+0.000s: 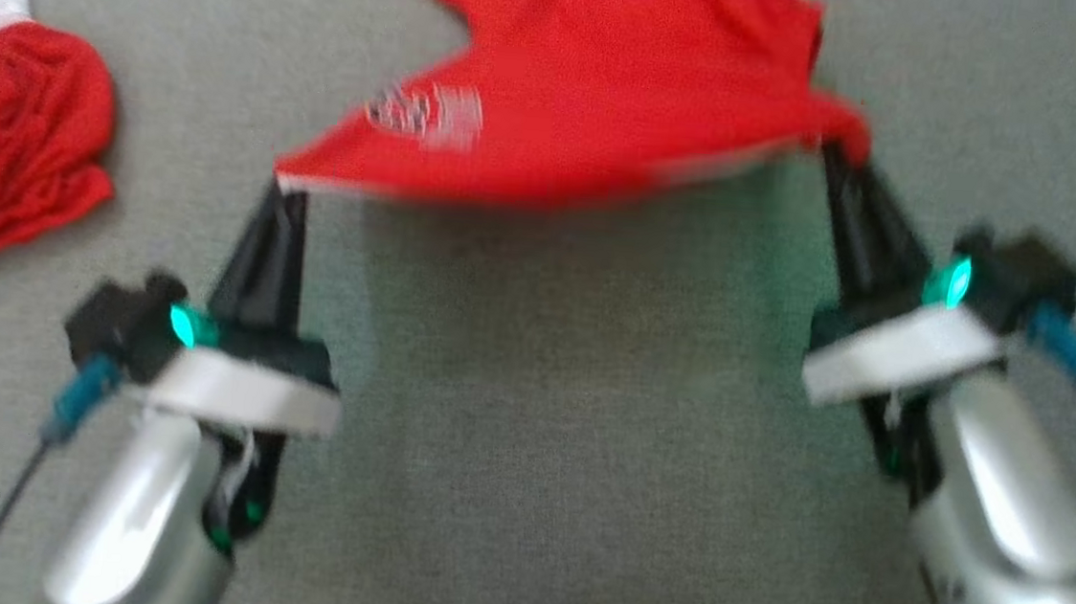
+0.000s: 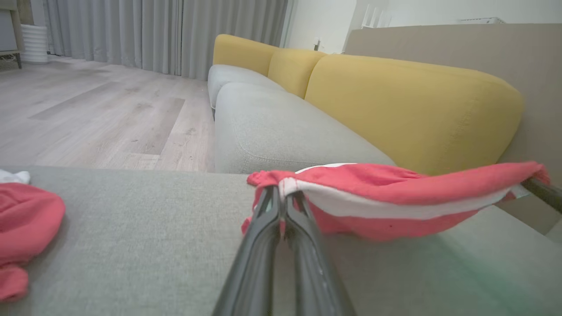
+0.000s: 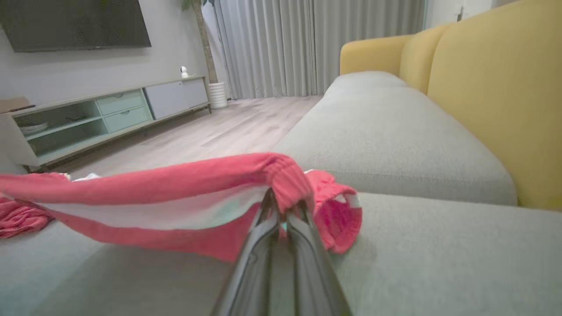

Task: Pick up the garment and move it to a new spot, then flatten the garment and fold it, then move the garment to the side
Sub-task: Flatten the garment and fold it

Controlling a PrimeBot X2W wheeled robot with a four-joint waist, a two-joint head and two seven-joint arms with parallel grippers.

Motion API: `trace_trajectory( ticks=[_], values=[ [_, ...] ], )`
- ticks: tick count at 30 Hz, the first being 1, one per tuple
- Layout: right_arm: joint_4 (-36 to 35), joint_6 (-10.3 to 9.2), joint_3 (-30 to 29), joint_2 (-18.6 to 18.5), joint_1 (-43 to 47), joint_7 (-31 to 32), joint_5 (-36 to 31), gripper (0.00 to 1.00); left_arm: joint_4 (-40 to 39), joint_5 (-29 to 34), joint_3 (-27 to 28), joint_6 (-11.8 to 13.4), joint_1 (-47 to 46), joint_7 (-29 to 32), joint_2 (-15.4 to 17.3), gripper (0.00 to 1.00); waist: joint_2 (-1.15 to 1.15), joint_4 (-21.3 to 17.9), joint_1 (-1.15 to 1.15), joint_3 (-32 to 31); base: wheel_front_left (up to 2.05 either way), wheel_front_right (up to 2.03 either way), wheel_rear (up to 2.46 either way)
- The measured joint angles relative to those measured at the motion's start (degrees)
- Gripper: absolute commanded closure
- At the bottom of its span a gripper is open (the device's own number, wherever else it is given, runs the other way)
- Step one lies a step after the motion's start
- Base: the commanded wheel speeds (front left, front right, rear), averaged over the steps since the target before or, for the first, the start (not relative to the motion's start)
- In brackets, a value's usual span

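- Your left hand (image 1: 285, 191) was pinched shut on one end of the red garment (image 1: 592, 105), at about nine o'clock of the cloth. In the left wrist view its fingers (image 2: 259, 237) met right on the white-striped hem (image 2: 395, 210).
- Your right hand (image 1: 833, 152) was clamped just as tight on the other end, at about three o'clock of the cloth, with a gathered bit of edge draped over its tips.
- The garment hung stretched between the two hands at twelve o'clock in the head view. Its middle sagged toward the grey sofa seat (image 1: 586, 421).
- That sag read as a soft, light, limp knit. I judged it would hold no shape by itself and would follow every pull.
- The banded hem looked like the thickest part, so its two ends were the sensible places to grip. Each pinch was small, though, and a sharp tug could slip one.
- Pulling gently apart should have flattened it. The printed logo (image 1: 423, 112) faced up.
- A second red heap (image 1: 13, 136) lay at ten o'clock, well apart from the garment.
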Motion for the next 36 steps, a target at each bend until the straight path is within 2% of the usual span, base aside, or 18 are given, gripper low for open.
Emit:
trace_trajectory(
  ticks=[3,6,11,12,16,19,21,25,33,36],
  values=[
    [-5.1,0.00,-0.5,0.0,7.5,0.7,0.4,1.00,-4.3,-0.1,-0.7,0.8,5.0,0.0,0.1,1.00,0.00,0.5,0.00,-2.7,0.00,0.00,0.00],
    [-11.0,0.00,-1.5,0.0,15.4,2.9,0.3,1.00,-9.8,-0.6,-0.7,2.6,10.9,0.8,1.4,1.00,0.00,0.7,0.00,-5.6,0.00,0.00,0.00],
    [-22.6,0.00,-4.7,0.3,29.1,8.8,0.5,1.00,-21.0,-0.6,-0.7,6.8,22.6,4.6,4.1,1.00,0.00,0.7,-0.01,-10.2,0.00,0.00,0.00],
    [-27.1,0.00,-5.9,0.3,34.0,11.4,-0.3,1.00,-24.9,-0.6,-0.8,8.3,26.8,6.7,5.5,1.00,0.00,0.6,-0.01,-11.4,0.00,0.00,0.00],
    [-33.8,0.00,-7.3,0.3,39.9,15.7,-0.9,1.00,-29.8,-0.6,-0.9,10.1,31.4,9.9,7.1,1.00,0.00,-0.3,0.00,-11.9,0.00,0.00,0.00],
    [-34.4,0.00,-7.6,1.3,40.6,18.2,-0.9,1.00,-30.0,-0.3,-1.4,10.7,31.8,12.8,8.5,1.00,0.00,-1.0,0.02,-10.6,0.00,0.00,0.00],
    [-33.2,0.00,-7.2,2.4,40.1,18.8,-0.9,1.00,-28.7,-1.3,-1.6,10.5,31.2,13.7,8.3,1.00,0.00,-1.3,0.02,-9.7,0.00,0.00,0.00],
    [-28.8,0.00,-6.5,3.5,37.1,18.9,-0.7,1.00,-24.0,-1.8,-2.9,8.1,26.1,15.8,8.4,1.00,0.00,-1.8,0.02,-7.5,0.00,0.00,0.00],
    [-21.2,0.00,-8.1,6.6,24.5,18.1,-0.3,1.00,-13.2,-4.0,-2.9,0.8,5.5,22.8,9.2,1.00,0.00,-3.6,0.03,-1.8,0.00,0.00,0.00],
    [-18.9,0.00,-8.1,7.2,21.6,18.1,-0.2,1.00,-10.0,-4.2,-3.0,-0.5,0.0,25.9,9.9,1.00,0.00,-4.4,0.03,-0.4,0.00,0.00,0.00]
  ],
)
